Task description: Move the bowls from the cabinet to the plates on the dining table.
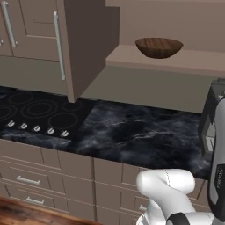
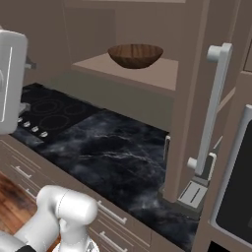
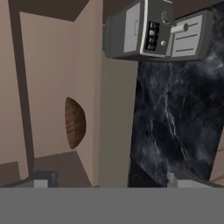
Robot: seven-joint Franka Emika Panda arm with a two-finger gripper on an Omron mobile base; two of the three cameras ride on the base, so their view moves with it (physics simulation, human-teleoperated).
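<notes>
Taupe-brown cabinet [image 1: 83, 48] stands open above the marble counter [image 1: 140, 132], black cooktop [image 1: 35, 114] at far left. Going right, the wood-grain bowl [image 1: 158, 47] sits upright on the cabinet shelf, untouched; no red bowl is seen on that shelf. Judged step: approach for the pick of this bowl. Next move calls for raising the hand to shelf height, reaching in, and closing over the rim. A grey appliance [image 3: 157, 30] stands on the counter at right, near the arm. Gripper [image 3: 111, 181] has fingers spread wide, holding nothing, well apart from the bowl. The hand appears rolled sideways, aimed toward shelf and counter.
</notes>
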